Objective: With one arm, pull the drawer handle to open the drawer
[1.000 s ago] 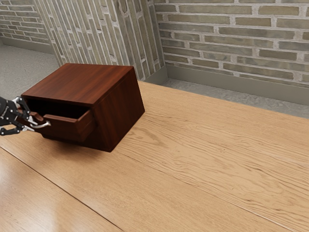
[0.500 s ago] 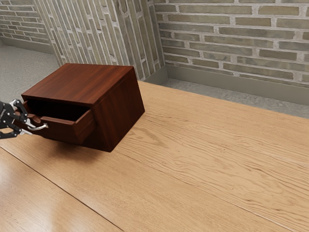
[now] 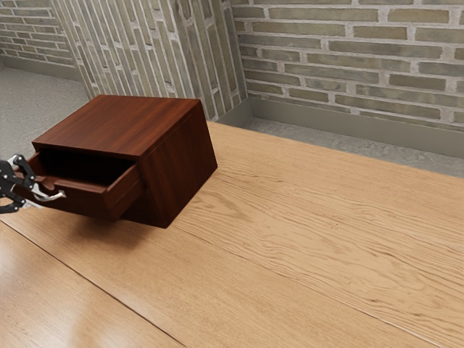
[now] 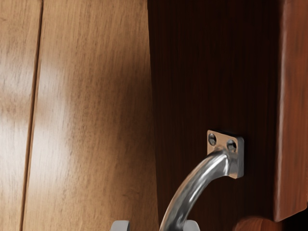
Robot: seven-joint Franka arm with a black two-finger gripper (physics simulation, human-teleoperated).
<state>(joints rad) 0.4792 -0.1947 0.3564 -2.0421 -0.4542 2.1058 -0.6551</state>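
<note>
Jaws set narrow, clamped from two sides on the metal handle (image 3: pixel 49 194) of the drawer (image 3: pixel 90 196). The black gripper (image 3: pixel 30 191) enters at the exterior view's left edge and meets the handle level with the drawer front. The drawer stands partly pulled out of the dark red wooden cabinet (image 3: pixel 145 130), its front well clear of the cabinet's face, with a dark gap showing above it. The cabinet sits on a light wooden table (image 3: pixel 290 239), toward the exterior view's left, with a brick wall (image 3: pixel 348 51) behind.

Wrist view: the curved handle (image 4: pixel 195 185) rises from just under the hand to a small plate (image 4: pixel 225 144) fixed by two screws to the drawer front (image 4: pixel 207 72) (the far end of the handle is out of sight). Two pale fingertips (image 4: pixel 120 225) flank the handle at the lower edge. Beside the drawer front lies the table surface (image 4: pixel 86 120), with a seam between its planks.
</note>
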